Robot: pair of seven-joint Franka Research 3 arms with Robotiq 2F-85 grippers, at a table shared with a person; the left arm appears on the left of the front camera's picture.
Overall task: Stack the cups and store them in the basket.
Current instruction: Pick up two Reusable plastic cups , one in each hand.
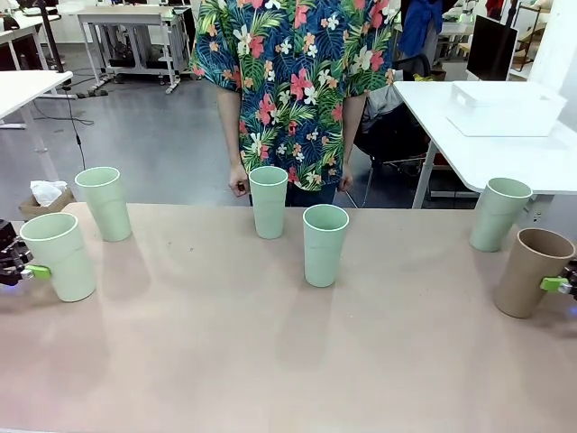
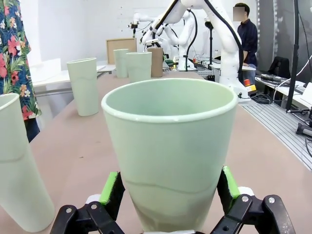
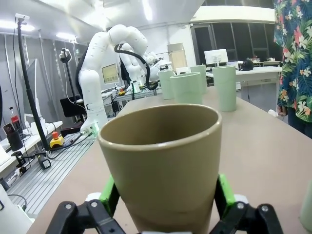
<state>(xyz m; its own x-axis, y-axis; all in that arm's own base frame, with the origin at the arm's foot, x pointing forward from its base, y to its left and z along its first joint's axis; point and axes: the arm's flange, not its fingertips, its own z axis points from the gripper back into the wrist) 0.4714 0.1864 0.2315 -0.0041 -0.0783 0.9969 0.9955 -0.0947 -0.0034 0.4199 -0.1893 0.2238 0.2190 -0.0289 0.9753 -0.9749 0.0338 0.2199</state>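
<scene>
Six cups stand on the tan table. My left gripper is open around the leftmost mint cup, its green pads at the cup's sides. My right gripper is open around the brown cup at the far right. Both these cups rest upright on the table. Other mint cups stand at the back left, the middle back, the centre and the back right. The white basket sits on a separate white table beyond the right corner.
A person in a flowered shirt stands at the far edge, hands down by the middle back cup. The near half of the table is bare. A cardboard box lies on the floor at the left.
</scene>
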